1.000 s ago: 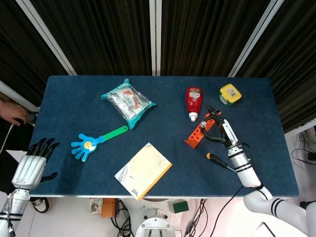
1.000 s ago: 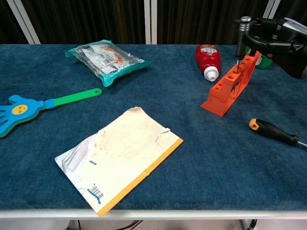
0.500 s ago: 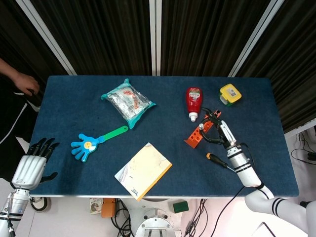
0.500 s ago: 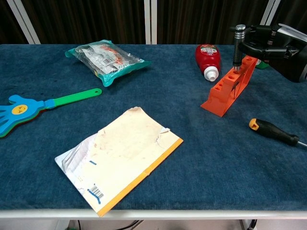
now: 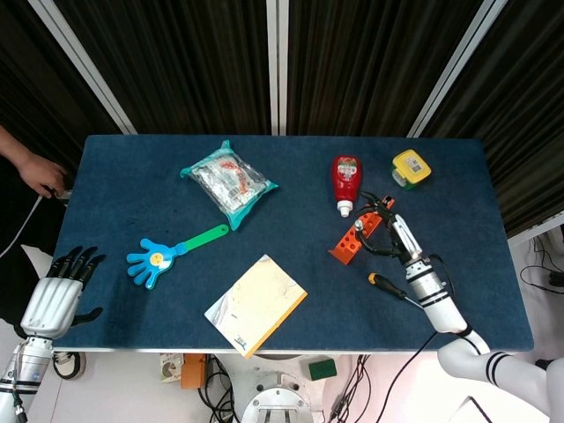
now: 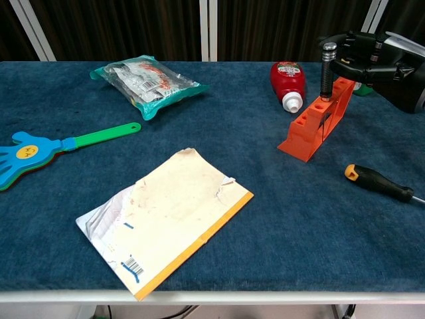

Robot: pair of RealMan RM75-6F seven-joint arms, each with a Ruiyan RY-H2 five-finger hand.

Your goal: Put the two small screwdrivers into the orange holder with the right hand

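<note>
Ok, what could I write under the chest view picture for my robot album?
The robot's right hand holds a small screwdriver upright in the orange holder, while a second screwdriver lies on the blue table.

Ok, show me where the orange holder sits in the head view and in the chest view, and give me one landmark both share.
Head view: the orange holder lies right of centre, just below the red bottle, at the right hand.
Chest view: the orange holder stands at upper right, right of the red bottle.
Shared landmark: the black-and-orange screwdriver lying on the cloth beside the holder, towards the table's front edge.
</note>
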